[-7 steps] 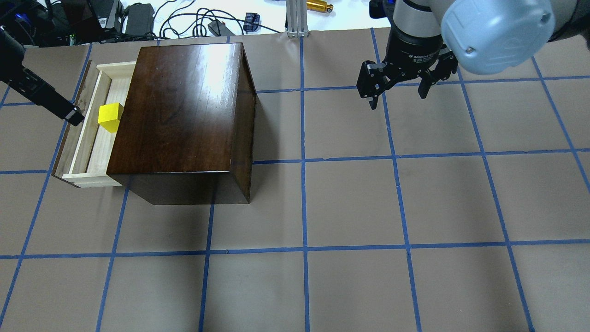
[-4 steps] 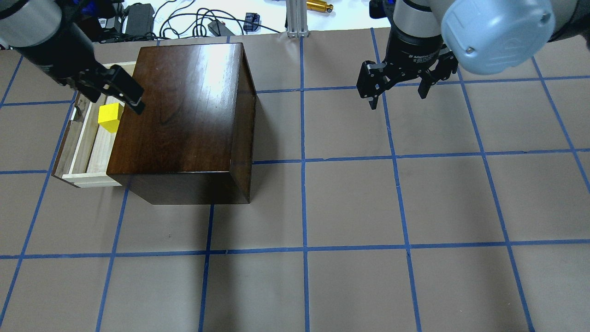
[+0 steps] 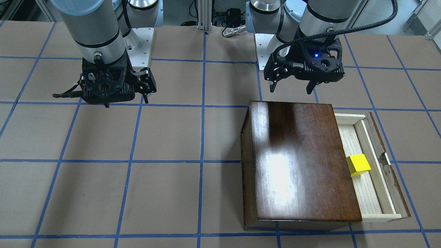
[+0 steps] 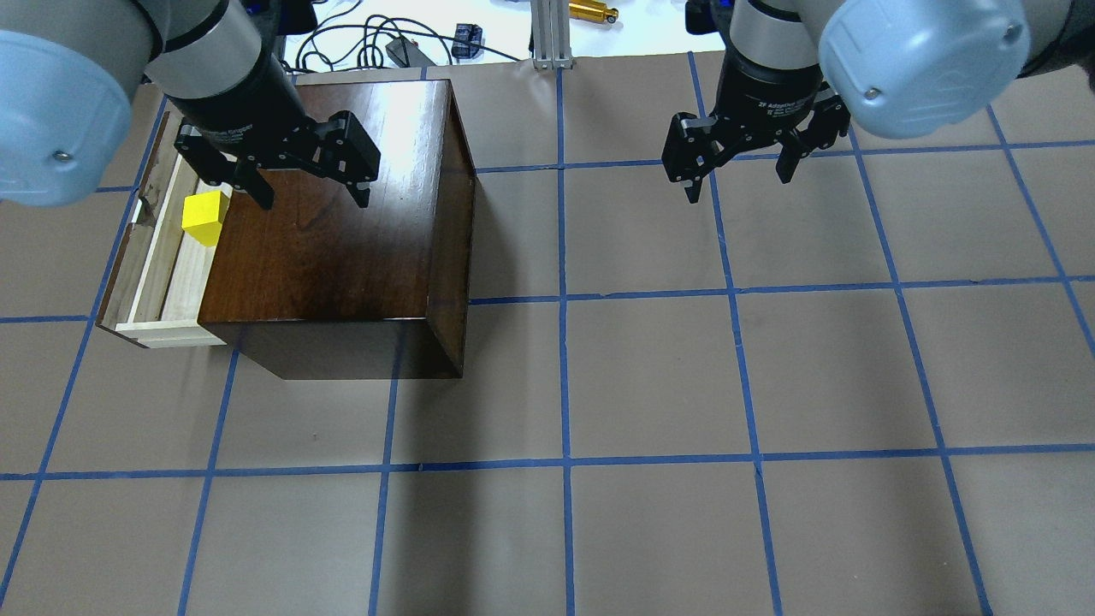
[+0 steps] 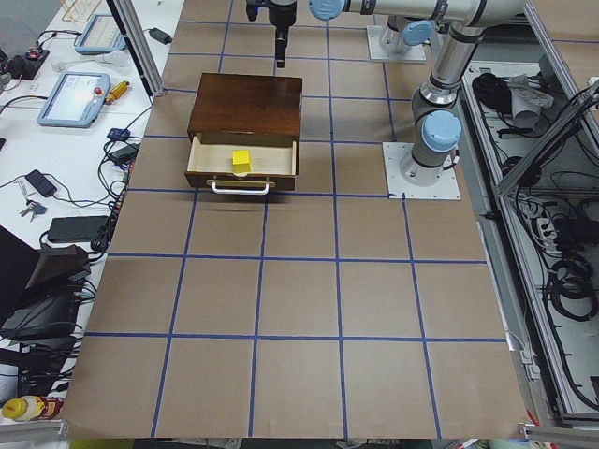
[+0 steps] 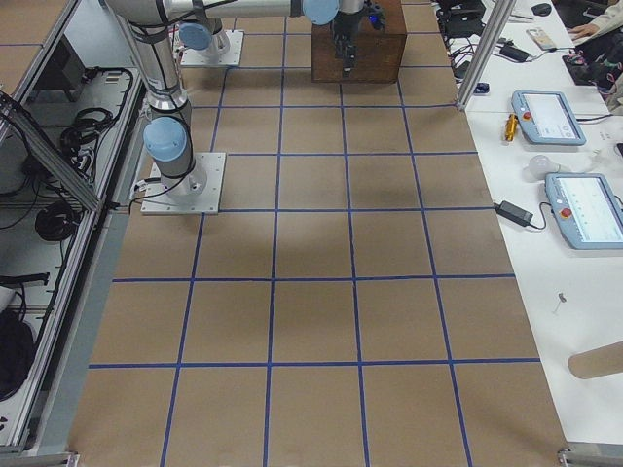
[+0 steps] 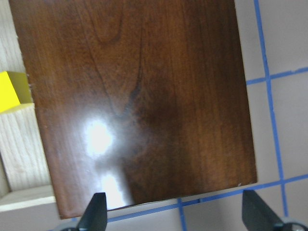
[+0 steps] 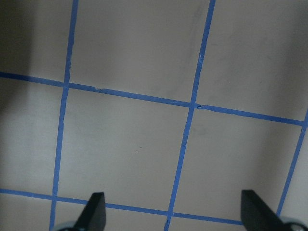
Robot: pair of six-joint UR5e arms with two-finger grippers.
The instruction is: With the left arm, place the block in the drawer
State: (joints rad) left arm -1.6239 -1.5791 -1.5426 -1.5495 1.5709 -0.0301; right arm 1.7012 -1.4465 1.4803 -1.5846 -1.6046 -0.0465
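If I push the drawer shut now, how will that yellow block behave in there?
The block is a flat-faced cube, so it probably won't roll or tip. It rests on bare wood in the drawer, so it may slide a little. It looks small, likely light.

left arm (image 3: 322, 17) and right arm (image 3: 93, 24) silver-grey, pale blue caps; braided black cable (image 3: 393, 7)

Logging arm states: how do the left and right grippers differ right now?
The left gripper hangs by the wooden box, the right gripper far from it over the table. The left gripper carries a blue light and a thick braided cable; the right gripper shows neither. Both are open and empty.
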